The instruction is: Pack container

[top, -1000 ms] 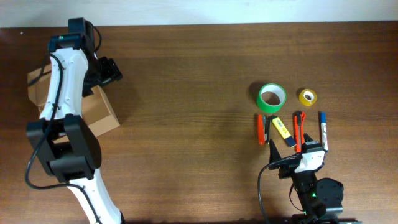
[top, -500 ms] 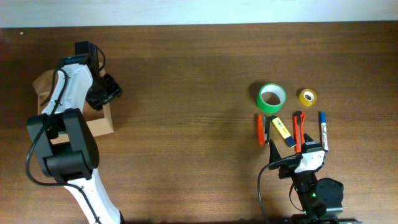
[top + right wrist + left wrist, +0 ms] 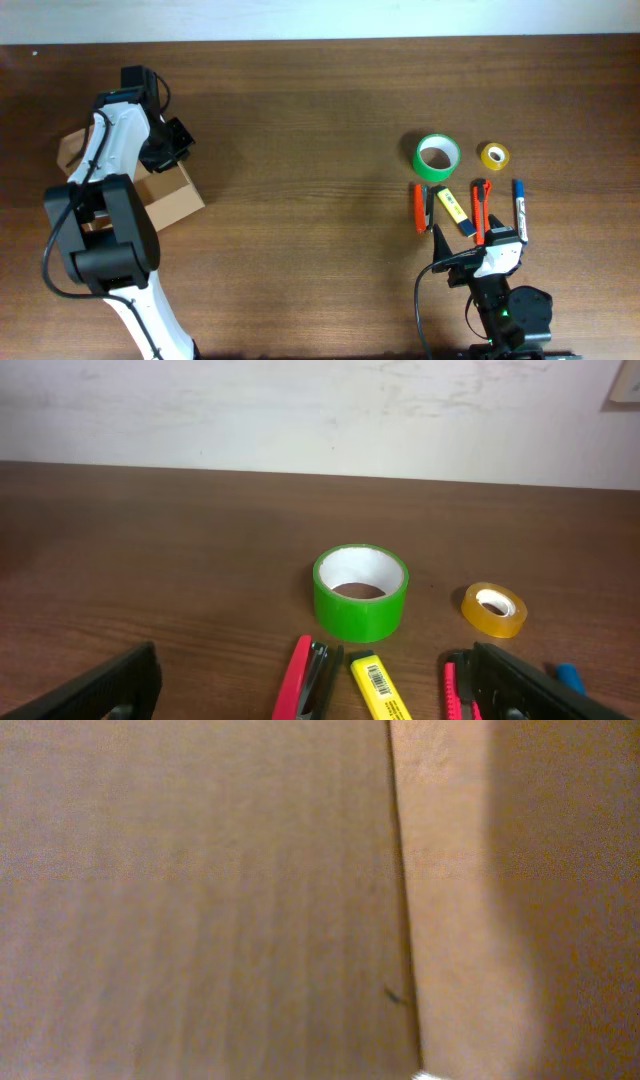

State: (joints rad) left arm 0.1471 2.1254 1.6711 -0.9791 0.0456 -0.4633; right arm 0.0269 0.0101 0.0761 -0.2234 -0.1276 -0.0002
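The container (image 3: 168, 200), a tan cardboard box, lies at the table's left with its flap (image 3: 70, 150) spread out to the far left. My left gripper (image 3: 168, 143) hangs over the box's far edge; its fingertips are hidden. Cardboard (image 3: 200, 900) fills the left wrist view, with a fold line running down it, and no fingers show. My right gripper (image 3: 320, 705) (image 3: 478, 243) stands wide open at the front right, nothing between its fingers, just short of the row of small items.
In front of the right gripper lie a green tape roll (image 3: 437, 157) (image 3: 360, 592), a small yellow tape roll (image 3: 494, 156) (image 3: 493, 609), a red cutter (image 3: 420, 208) (image 3: 295, 678), a yellow highlighter (image 3: 452, 206) (image 3: 378, 685), another red tool (image 3: 479, 210) and a blue pen (image 3: 520, 205).
The box has shifted and turned under the left gripper, its near corner swinging out to the right. The left arm drew in over the box. The right arm has not moved.
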